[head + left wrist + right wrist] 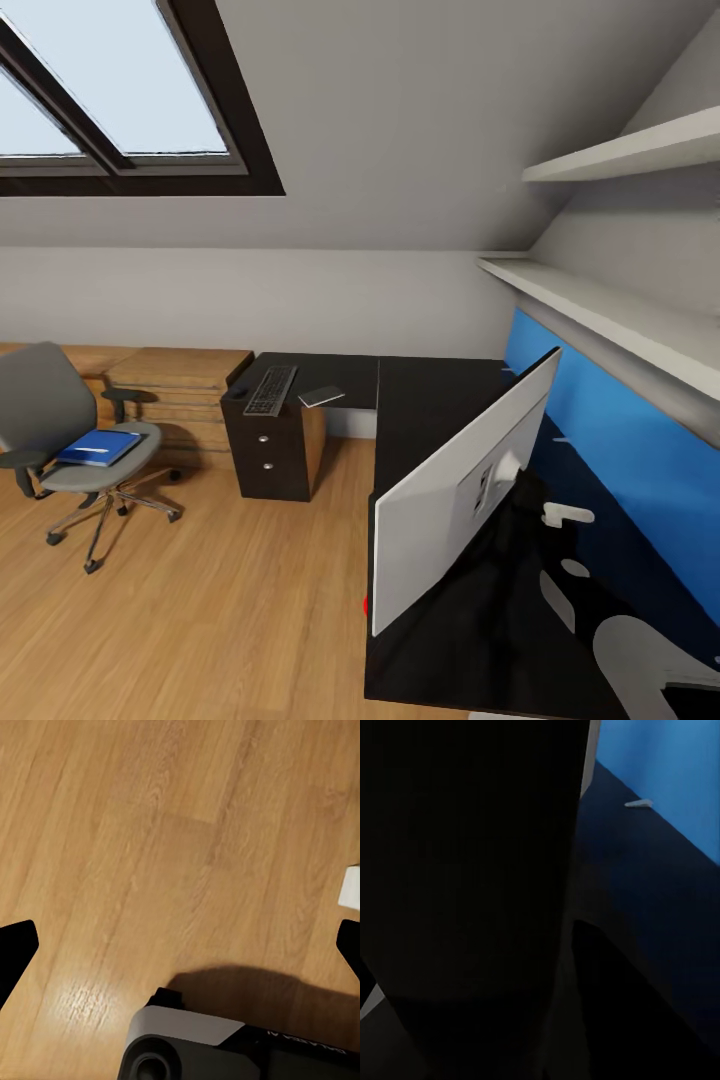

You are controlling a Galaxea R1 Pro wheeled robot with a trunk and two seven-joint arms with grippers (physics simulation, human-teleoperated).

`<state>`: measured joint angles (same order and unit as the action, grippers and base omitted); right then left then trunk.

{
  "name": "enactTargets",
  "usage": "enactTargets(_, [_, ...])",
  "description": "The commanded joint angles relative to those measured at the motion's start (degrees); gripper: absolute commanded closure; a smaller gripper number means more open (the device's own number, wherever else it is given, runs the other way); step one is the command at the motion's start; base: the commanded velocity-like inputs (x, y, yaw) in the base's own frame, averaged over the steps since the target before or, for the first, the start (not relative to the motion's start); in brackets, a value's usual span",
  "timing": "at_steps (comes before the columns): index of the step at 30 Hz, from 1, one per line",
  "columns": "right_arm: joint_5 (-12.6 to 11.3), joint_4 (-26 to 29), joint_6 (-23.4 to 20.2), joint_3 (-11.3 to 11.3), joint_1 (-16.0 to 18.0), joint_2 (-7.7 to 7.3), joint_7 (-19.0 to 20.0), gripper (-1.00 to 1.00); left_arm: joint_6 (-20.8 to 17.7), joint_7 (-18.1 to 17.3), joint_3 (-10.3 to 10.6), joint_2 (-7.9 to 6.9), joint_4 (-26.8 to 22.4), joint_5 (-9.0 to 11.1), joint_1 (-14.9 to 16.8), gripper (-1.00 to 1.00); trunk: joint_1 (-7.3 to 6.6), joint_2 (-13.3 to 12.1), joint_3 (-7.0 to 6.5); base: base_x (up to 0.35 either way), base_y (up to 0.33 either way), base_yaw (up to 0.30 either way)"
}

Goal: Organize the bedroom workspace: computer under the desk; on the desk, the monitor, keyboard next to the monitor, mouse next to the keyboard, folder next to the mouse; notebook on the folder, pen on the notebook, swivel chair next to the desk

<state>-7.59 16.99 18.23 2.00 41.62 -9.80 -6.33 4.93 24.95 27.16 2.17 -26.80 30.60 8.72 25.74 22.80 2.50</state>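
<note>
Attic bedroom with a white sloped ceiling, dark-framed skylight (120, 90) and honey-coloured wood plank floor (210, 620). The large L-shaped glossy black desk (420, 400) fills the right and far side of the head view, against a bright blue wall panel (610, 420) under white shelves (620, 310). The very wide flat monitor (465, 480) stands on the near wing of the desk, turned at an angle with its pale rear face toward the camera. The grey fabric swivel chair (40, 410) on a chrome five-star base stands well apart from the desk, at far left before a light wooden dresser (180, 385). The flat bright blue folder (98, 447) lies on the chair seat. On the far wing of the desk, above the drawer pedestal (265, 450), lie the slim black keyboard (271, 390), the small thin grey notebook (321, 396) just beside it, and the small black mouse (238, 391) at the keyboard's other side. The left gripper (180, 945) hangs over bare floor, black fingertips (15, 945) spread wide with nothing between them. The right wrist view is mostly dark surface near the blue panel; whether the right gripper is spread or closed cannot be told.
</note>
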Motion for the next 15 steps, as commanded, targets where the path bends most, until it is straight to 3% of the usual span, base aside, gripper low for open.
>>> enactTargets(1, [-1.38, -0.2, 0.35, -0.33, 0.04, -0.03, -0.11, 1.0, 0.35, 0.36, 0.44, -0.05, 0.0, 0.6, 0.07, -1.0, 0.04, 0.11, 0.14, 0.0, 0.0, 0.0])
enactTargets(15, [-1.38, -0.2, 0.39, -0.33, 0.04, -0.04, -0.18, 1.0, 0.35, 0.36, 0.33, -0.06, 0.0, 0.6, 0.07, -1.0, 0.04, 0.11, 0.14, 0.0, 0.0, 0.0])
